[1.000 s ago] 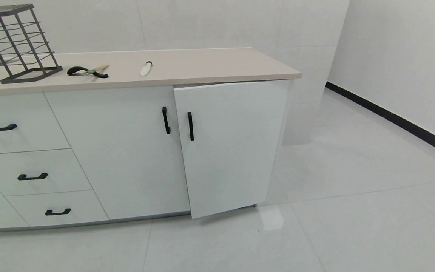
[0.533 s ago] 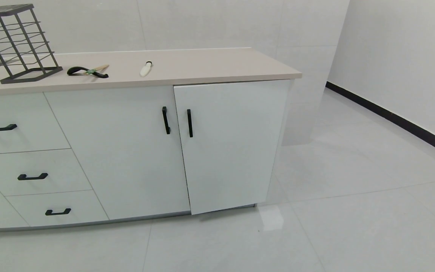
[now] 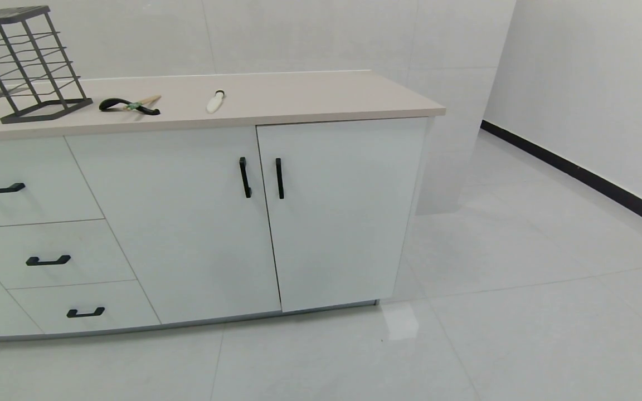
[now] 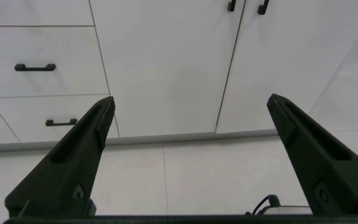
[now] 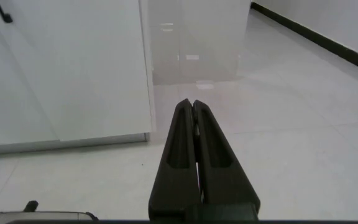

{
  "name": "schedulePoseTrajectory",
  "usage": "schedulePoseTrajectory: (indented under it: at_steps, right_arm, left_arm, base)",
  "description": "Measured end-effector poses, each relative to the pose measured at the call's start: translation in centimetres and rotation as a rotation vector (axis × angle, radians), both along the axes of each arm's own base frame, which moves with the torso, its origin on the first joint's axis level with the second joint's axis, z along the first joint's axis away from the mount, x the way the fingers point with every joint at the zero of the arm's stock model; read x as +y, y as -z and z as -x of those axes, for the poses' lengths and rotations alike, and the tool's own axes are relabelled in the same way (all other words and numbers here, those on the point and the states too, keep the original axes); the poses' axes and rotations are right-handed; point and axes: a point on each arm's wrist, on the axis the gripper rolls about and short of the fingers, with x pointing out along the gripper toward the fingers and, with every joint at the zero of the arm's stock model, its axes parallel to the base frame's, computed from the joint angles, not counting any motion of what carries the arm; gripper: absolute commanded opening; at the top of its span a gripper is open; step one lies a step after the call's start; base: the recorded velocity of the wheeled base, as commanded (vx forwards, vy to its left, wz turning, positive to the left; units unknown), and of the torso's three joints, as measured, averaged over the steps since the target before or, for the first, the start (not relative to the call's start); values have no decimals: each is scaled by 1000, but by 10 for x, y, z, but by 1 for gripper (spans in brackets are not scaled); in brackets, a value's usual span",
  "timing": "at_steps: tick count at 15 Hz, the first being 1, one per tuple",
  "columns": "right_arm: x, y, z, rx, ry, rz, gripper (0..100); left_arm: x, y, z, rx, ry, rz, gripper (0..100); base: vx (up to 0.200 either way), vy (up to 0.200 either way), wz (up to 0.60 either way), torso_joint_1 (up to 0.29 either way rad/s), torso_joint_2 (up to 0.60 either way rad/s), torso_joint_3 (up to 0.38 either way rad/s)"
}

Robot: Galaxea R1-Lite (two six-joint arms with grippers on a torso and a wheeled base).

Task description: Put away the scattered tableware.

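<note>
On the beige countertop (image 3: 310, 97) lie a black ladle with a wooden handle (image 3: 129, 104) and a small white knife with a black end (image 3: 215, 101). A black wire rack (image 3: 25, 61) stands at the counter's left end. The right cabinet door (image 3: 343, 211) below is shut flush. My left gripper (image 4: 191, 106) is open, held low above the floor and facing the cabinet fronts. My right gripper (image 5: 193, 107) is shut with nothing in it, low above the floor tiles near the cabinet's right corner.
Three drawers with black handles (image 3: 48, 260) sit at the left of the cabinet, two doors with black handles (image 3: 245, 177) at the right. Open tiled floor (image 3: 521, 312) stretches to the right, up to a wall with a black skirting (image 3: 577, 172).
The right cabinet door, ajar a second ago, has swung shut. The things on the counter have not moved.
</note>
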Motion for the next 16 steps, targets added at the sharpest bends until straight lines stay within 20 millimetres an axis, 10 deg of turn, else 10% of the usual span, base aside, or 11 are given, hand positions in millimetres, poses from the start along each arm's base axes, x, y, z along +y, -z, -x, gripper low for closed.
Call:
schedulePoseTrajectory:
  at_steps: [8,16]
  right_arm:
    - [0,0,0,0,0,-6,0]
    - [0,0,0,0,2,-4,0]
  left_arm:
    - [0,0,0,-1,1,-3,100]
    - [0,0,0,0,0,-5,100]
  base:
    - [200,200,0,2,2,-1]
    - [0,75,600,4,2,2]
